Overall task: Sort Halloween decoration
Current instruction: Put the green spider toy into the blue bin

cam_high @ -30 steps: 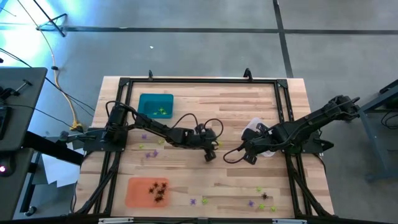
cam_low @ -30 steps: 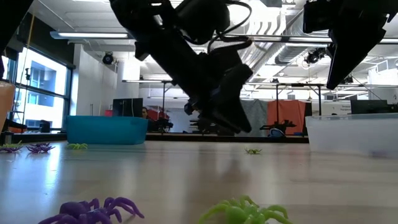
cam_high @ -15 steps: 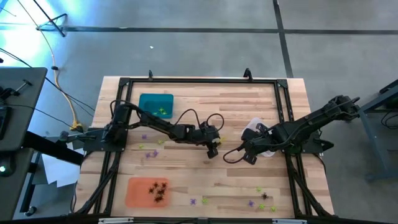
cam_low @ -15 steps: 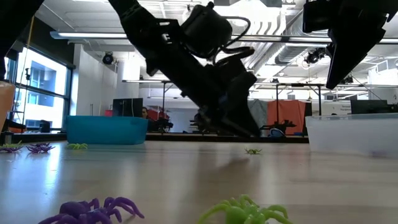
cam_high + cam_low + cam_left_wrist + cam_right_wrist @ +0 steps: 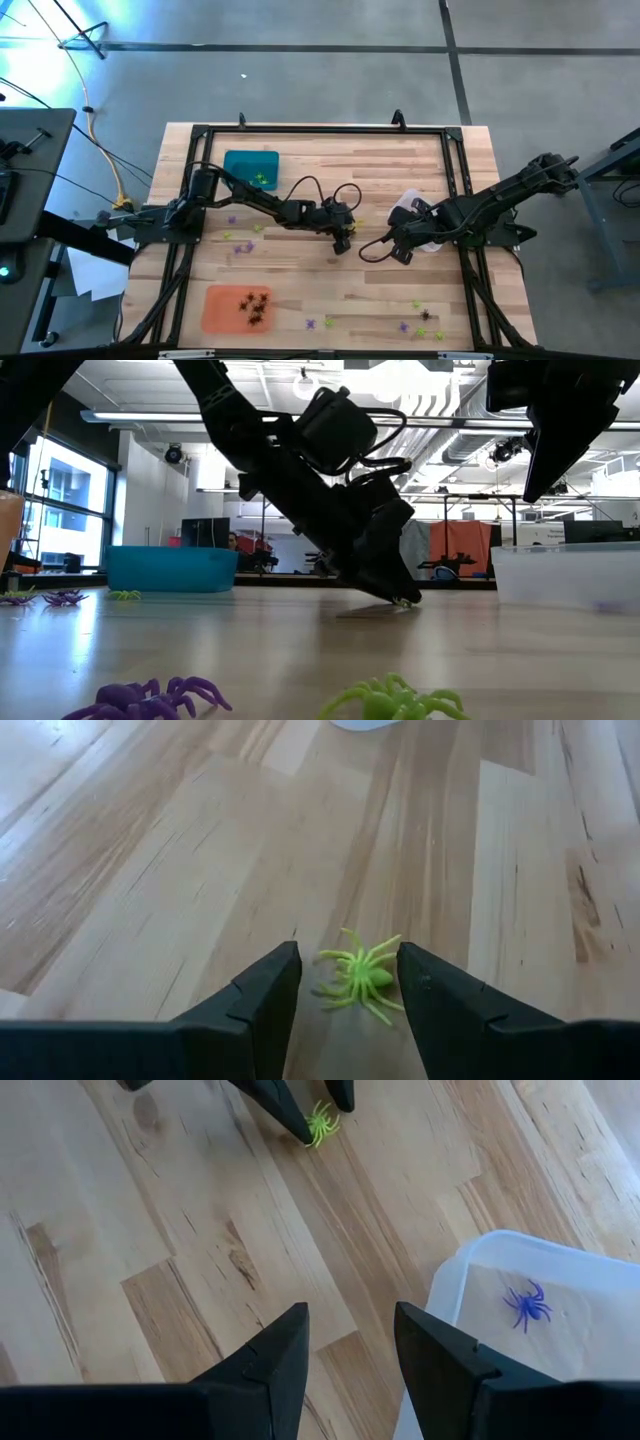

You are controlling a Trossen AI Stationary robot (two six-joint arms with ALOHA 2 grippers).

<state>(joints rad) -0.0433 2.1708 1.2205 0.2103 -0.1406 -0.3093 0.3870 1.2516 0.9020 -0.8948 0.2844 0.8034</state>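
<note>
Left claw (image 5: 348,982) is lowered at counter (image 5: 330,290) centre, fingers spread and straddling a yellow-green spider (image 5: 358,980). Closure should be centred on the body, tips kept on the wood. Right claw (image 5: 350,1345) hangs released at 3 o'clock.

Bright, even indoor light with soft shadows

Ceiling strip lights behind the desk (image 5: 300,650) backlight the low view, turning the arms into dark silhouettes; a window left of the teal tray (image 5: 170,568) glares pale. Foreground spiders (image 5: 392,700) near the lens are blurred. In the wrist views the wood is sharp, and only a faint shadow lies beside the yellow-green spider (image 5: 357,979).
</note>
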